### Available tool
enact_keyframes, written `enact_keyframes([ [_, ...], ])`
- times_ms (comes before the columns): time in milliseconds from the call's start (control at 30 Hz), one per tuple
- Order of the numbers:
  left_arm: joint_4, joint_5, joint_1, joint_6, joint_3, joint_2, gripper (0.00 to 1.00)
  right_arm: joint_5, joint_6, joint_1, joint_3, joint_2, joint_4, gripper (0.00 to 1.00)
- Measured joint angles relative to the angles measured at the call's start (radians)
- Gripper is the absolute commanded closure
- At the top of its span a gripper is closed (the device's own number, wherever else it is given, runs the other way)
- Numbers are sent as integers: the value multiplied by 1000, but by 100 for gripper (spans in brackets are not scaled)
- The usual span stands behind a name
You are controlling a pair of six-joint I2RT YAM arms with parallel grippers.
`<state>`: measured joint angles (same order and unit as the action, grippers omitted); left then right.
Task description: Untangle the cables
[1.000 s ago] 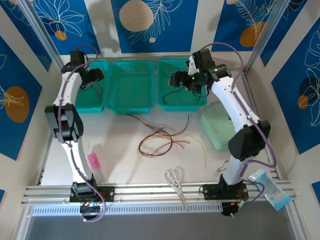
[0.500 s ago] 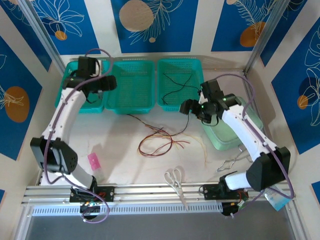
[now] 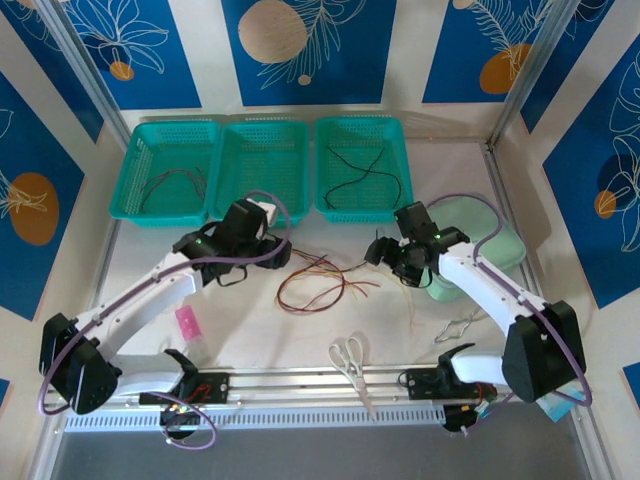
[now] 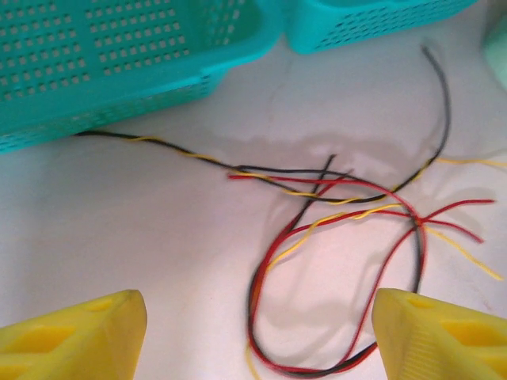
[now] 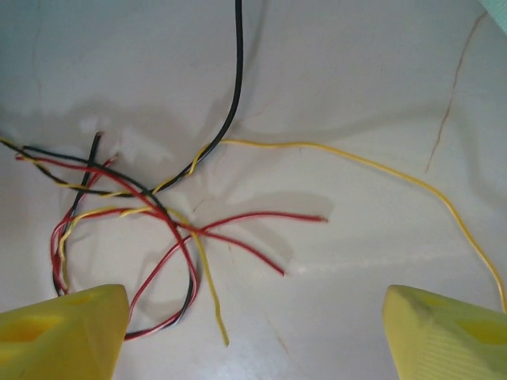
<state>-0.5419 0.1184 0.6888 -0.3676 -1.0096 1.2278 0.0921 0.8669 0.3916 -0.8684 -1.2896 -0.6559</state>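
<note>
Two finger pairs wide apart, empty: left fingers (image 4: 79, 332), right fingers (image 5: 55, 332), above tangled cables (image 3: 320, 285).

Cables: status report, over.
Left gripper open, empty. Right gripper open, empty. Cables tangled on table, not gripped. Scissors at near edge, clear of tangle.

No legible text, label, brand or number anywhere. Wall panels (image 3: 300, 50): leaf and circle pattern only. Pink slip (image 3: 188, 322), near left on tabletop (image 3: 250, 330): too small to read.
</note>
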Motion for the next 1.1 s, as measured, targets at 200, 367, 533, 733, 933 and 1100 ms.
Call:
enact_keyframes([
  [200, 99, -1, 52, -36, 53, -2, 26, 2, 15, -19, 8, -115, 130, 36],
  [367, 143, -2, 63, -47, 53, 14, 26, 3, 11, -22, 6, -178, 201, 44],
  [533, 165, -5, 71, -54, 53, 32, 27, 6, 15, -22, -5, -232, 250, 50],
  [733, 169, -6, 74, -63, 53, 48, 27, 14, 13, -21, -35, -311, 294, 57],
  [933, 191, -19, 75, -90, 53, 50, 27, 23, 5, -21, -75, -378, 319, 61],
  [1100, 198, -24, 75, -100, 37, 63, 27, 42, 0, -20, -80, -404, 347, 62],
])
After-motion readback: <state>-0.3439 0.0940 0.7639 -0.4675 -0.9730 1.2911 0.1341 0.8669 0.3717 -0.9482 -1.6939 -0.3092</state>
